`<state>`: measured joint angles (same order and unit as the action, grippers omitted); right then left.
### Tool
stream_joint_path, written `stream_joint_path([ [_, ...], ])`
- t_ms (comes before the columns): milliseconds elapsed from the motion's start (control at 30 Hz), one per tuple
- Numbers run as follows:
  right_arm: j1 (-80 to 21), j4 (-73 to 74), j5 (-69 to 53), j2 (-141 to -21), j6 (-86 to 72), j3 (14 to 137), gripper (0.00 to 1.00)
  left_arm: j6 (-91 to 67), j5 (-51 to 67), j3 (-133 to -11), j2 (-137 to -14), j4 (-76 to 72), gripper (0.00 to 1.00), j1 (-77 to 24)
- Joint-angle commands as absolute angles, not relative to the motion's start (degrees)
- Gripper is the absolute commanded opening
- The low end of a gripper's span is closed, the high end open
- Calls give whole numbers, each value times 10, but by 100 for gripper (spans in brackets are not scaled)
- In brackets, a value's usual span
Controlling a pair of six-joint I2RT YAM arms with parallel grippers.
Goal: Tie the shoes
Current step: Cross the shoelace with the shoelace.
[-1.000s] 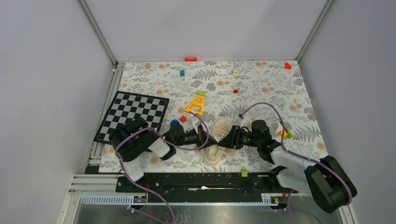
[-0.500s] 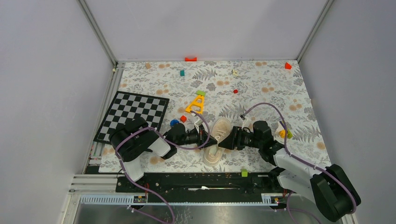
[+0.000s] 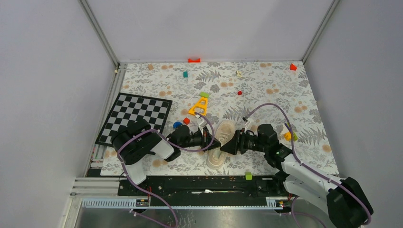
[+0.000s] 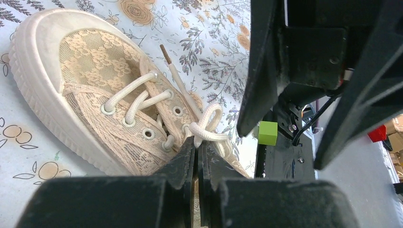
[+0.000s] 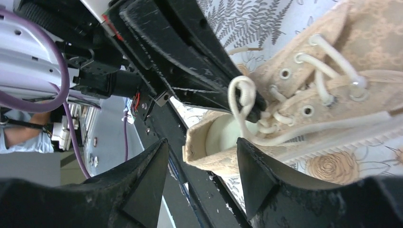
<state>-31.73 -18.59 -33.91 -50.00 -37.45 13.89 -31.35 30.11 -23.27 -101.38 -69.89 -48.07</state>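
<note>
At frame centre our left tool (image 4: pixel 196 142) pinched a lace loop (image 4: pixel 209 121) on the sneaker (image 4: pixel 90 71); our right tool (image 5: pixel 202 142) gaped wide alongside, chessboard (image 3: pixel 135 116) lying left.

The sneaker (image 3: pixel 224 131) lies on the table (image 3: pixel 285 90), toe away from the arm bases, with the left gripper (image 3: pixel 216 141) on its left and the right gripper (image 3: pixel 226 146) on its right. Its lace loop (image 4: pixel 209 124) sits at the left gripper's tips. The chessboard (image 3: pixel 135 114) lies far left, and a small cube (image 3: pixel 248 176) lies before the sneaker.

Left arm (image 3: pixel 159 149) and right arm (image 3: pixel 304 175): black joints, white link shells, purple cables (image 3: pixel 268 105) running along them. Fingers (image 5: pixel 263 175) black, wedge-shaped, scuffed; small screws (image 4: pixel 331 60) behind.
</note>
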Motion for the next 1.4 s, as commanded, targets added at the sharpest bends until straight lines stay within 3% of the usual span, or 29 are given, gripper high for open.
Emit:
stream_joint_path([
  [0,-369,-193,-301,-511,-347,179,61,-300,293,-247,-1017,-703,0,-483],
  [1033,-407,-179,-225,-571,-311,203,61,-301,294,-246,-1016,-707,0,-483],
  [1367,-423,-148,-185,-579,-293,209,55,-303,295,-244,-1018,-714,0,-483],
])
